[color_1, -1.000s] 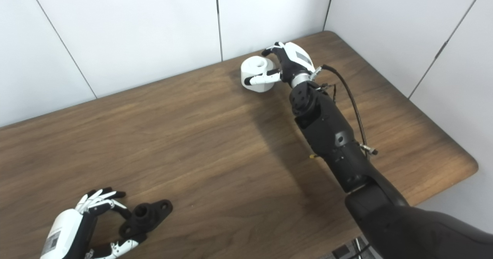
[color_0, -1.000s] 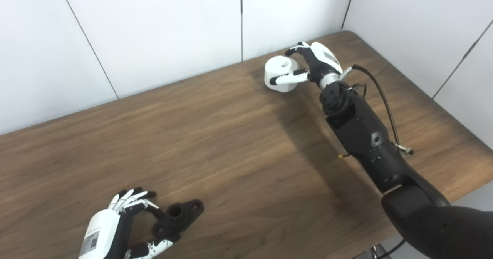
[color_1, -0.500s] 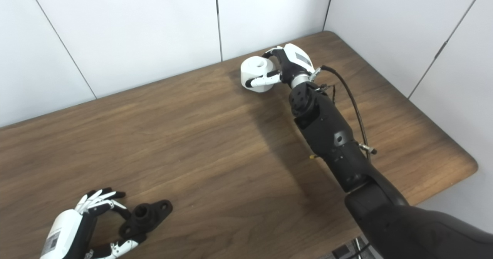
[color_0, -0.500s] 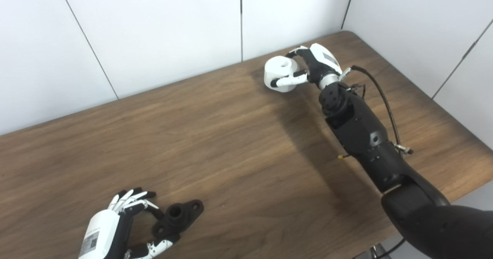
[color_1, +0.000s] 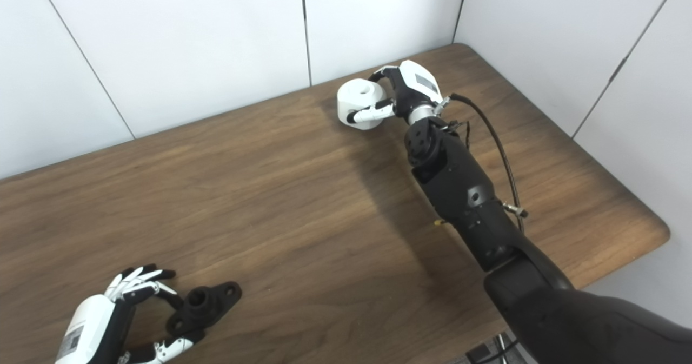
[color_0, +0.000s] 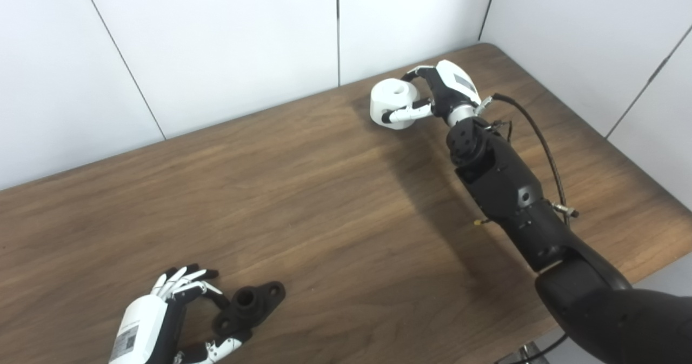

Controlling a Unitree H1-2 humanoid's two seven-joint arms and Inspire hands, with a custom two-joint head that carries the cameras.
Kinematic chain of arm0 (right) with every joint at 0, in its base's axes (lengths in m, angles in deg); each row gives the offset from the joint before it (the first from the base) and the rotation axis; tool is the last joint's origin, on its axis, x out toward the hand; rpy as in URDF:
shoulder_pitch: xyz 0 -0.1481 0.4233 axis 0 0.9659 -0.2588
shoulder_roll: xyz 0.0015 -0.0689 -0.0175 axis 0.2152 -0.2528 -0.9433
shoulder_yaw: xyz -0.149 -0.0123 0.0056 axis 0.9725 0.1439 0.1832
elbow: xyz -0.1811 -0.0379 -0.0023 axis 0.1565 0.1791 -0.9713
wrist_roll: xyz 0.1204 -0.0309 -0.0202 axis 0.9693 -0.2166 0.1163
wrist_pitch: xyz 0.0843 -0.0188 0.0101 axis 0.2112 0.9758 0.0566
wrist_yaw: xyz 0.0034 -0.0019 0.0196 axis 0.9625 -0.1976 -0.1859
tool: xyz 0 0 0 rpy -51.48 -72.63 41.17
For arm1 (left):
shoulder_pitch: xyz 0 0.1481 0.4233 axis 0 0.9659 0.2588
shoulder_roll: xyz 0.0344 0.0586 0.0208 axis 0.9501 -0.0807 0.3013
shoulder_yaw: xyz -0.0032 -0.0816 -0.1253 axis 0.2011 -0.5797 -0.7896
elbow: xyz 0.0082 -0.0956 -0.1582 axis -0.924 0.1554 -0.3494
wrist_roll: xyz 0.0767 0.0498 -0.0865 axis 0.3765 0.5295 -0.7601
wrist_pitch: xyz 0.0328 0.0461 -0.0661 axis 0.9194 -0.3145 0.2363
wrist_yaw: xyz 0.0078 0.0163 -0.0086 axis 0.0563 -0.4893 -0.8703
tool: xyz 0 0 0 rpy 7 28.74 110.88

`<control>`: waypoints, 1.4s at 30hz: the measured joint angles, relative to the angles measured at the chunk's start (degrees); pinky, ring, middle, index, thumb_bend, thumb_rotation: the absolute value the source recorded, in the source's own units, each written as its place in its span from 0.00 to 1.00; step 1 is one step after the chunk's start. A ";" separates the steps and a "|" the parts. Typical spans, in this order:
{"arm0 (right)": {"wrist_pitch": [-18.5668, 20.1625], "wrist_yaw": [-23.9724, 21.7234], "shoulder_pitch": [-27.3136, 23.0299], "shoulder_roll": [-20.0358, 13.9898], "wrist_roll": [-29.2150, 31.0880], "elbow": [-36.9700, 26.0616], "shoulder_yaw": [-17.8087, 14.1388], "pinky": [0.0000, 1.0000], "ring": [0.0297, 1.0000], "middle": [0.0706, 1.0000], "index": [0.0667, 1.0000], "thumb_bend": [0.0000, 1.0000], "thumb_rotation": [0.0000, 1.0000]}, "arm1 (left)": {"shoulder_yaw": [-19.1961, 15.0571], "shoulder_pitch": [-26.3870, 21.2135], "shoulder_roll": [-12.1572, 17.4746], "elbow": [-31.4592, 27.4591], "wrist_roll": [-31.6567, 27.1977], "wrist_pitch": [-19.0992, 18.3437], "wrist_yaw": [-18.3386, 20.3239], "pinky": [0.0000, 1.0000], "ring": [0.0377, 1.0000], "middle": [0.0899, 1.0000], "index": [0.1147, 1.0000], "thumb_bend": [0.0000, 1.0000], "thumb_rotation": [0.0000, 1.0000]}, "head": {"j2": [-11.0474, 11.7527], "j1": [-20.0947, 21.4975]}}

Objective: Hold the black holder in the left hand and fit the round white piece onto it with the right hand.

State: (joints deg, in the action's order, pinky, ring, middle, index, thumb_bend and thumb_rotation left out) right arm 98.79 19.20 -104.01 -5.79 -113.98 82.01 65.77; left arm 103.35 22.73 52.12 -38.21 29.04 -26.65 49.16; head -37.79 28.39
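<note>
White wall panels are backing a brown wooden table (color_0: 324, 202). In the upper right of the frame, the right robot hand (color_0: 440, 91) is wrapping its fingers and thumb around the round white piece (color_0: 390, 100), which is sitting near the table's far edge. At the lower left, the left robot hand (color_0: 162, 315) is pinching one end of the black holder (color_0: 250, 305), which is lying flat on the table.

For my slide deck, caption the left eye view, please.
Right robot hand reaches around the round white piece at the table's far edge; left robot hand touches the black holder.
</note>
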 measured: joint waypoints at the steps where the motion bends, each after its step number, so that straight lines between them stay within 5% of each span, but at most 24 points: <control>1: -0.02 0.06 0.00 -0.01 0.00 0.03 0.13 0.85 0.93 0.87 0.69 0.83 0.35 | 0.00 0.00 0.05 0.00 -0.02 0.00 0.00 0.96 0.88 0.76 0.42 0.51 0.06 | 0.00 0.09; 42: -1.09 1.21 1.45 -0.14 0.13 0.63 1.18 0.81 0.90 0.84 0.64 0.79 0.34 | -0.08 0.02 0.64 -0.27 -0.45 0.02 0.39 0.96 0.88 0.76 0.42 0.52 0.06 | -0.79 0.53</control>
State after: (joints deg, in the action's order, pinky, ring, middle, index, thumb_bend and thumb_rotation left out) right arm 97.70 20.41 -102.56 -5.93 -113.86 82.64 66.96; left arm 103.27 22.75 52.76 -38.47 28.59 -26.63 49.55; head -38.58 28.92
